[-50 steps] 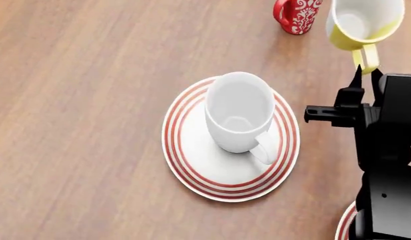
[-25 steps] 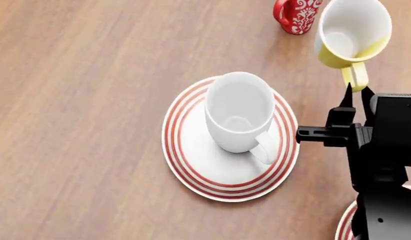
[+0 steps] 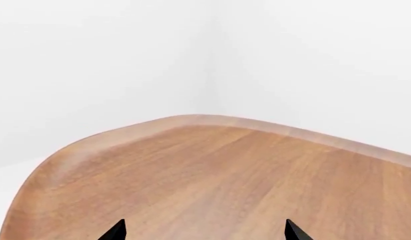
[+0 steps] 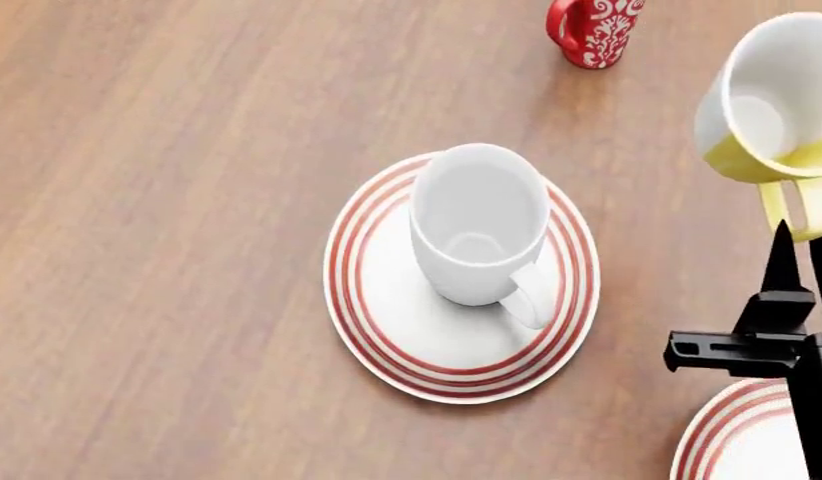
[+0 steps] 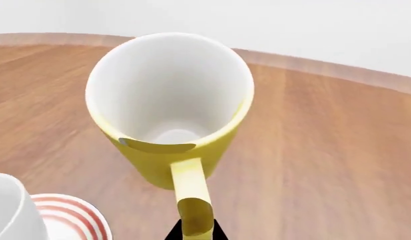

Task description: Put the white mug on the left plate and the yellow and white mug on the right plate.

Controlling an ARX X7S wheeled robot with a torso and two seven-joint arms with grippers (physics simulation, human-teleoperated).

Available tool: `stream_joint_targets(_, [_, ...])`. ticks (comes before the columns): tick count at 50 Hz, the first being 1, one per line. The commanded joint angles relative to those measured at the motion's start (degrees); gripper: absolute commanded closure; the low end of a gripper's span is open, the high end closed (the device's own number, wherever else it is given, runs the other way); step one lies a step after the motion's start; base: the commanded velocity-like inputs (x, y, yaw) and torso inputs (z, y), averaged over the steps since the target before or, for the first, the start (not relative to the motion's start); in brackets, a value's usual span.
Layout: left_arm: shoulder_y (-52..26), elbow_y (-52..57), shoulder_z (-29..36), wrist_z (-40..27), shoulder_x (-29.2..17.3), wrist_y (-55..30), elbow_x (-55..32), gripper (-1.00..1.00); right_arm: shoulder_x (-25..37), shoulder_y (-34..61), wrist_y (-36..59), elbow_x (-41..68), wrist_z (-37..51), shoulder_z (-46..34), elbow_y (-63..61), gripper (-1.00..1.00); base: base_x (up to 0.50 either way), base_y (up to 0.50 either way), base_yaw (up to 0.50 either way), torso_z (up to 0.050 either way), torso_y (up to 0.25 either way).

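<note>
The white mug point(image 4: 478, 225) stands upright on the left plate point(image 4: 384, 340), its handle toward the near right. The yellow and white mug point(image 4: 771, 110) hangs tilted above the table at the right, and my right gripper point(image 4: 802, 235) is shut on its yellow handle point(image 4: 795, 205). The right wrist view looks into this mug point(image 5: 169, 110), with the right gripper point(image 5: 195, 232) pinching the handle point(image 5: 192, 195). A part of the right plate point(image 4: 731, 435) shows at the near right, below the gripper. My left gripper point(image 3: 205, 231) is open over bare wood and does not show in the head view.
A slim red mug with white ornament point(image 4: 595, 30) stands at the far side, left of the lifted mug. The rounded table edge point(image 3: 192, 120) lies ahead of the left gripper, with white walls beyond. The white mug point(image 5: 9, 212) and plate rim point(image 5: 72, 217) show in the right wrist view.
My right gripper has carried the yellow and white mug to the right and nearer, away from the red mug. More of the right plate now shows. The white mug has not moved.
</note>
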Motion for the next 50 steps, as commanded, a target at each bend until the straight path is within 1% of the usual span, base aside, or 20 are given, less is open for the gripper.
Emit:
stream_joint_targets(1, [0.3,2.0,-0.1,-1.3,-0.4,-1.2,-0.3,-1.00,3.0,-8.1,5.9,3.1,0.1,5.2,-10.8,1.00,0.00,0.00,0.00,0.000,0.000])
stream_joint_targets(9, [0.4,3.6,0.2,-2.3,-0.7,-2.2,-0.2,-1.00,4.2,-16.7,8.8,6.2,-1.0,11.4,-19.0,1.00,0.00,0.00,0.00,0.000,0.000])
stream_joint_targets(12, [1.1,3.8,0.4,-2.4,-0.6,-1.9,0.2,-1.00,4.6,-20.4,7.2,4.2,-1.0,12.5,-20.8,1.00,0.00,0.00,0.00,0.000,0.000])
stream_joint_targets(19, [1.2,4.5,0.4,-2.9,-0.7,-2.2,0.0,-1.00,3.1,-27.9,7.5,7.7,-2.8,20.1,-26.7,1.00,0.00,0.00,0.00,0.000,0.000])
stream_joint_targets(21, [1.1,4.6,0.4,-3.0,-0.8,-2.3,-0.2,-1.00,2.7,-29.9,6.1,7.0,-3.2,21.4,-27.6,1.00,0.00,0.00,0.00,0.000,0.000])
stream_joint_targets(40, [0.2,3.7,0.5,-2.9,-0.9,-2.0,-0.4,-1.00,-2.7,-43.8,-0.2,8.8,-9.4,31.3,-31.9,1.00,0.00,0.00,0.00,0.000,0.001])
stream_joint_targets(50, [0.0,3.2,1.2,-2.8,-0.8,-1.7,0.2,-1.00,-7.4,-50.7,-7.2,9.2,-15.5,35.7,-29.6,1.00,0.00,0.00,0.00,0.000,0.000])
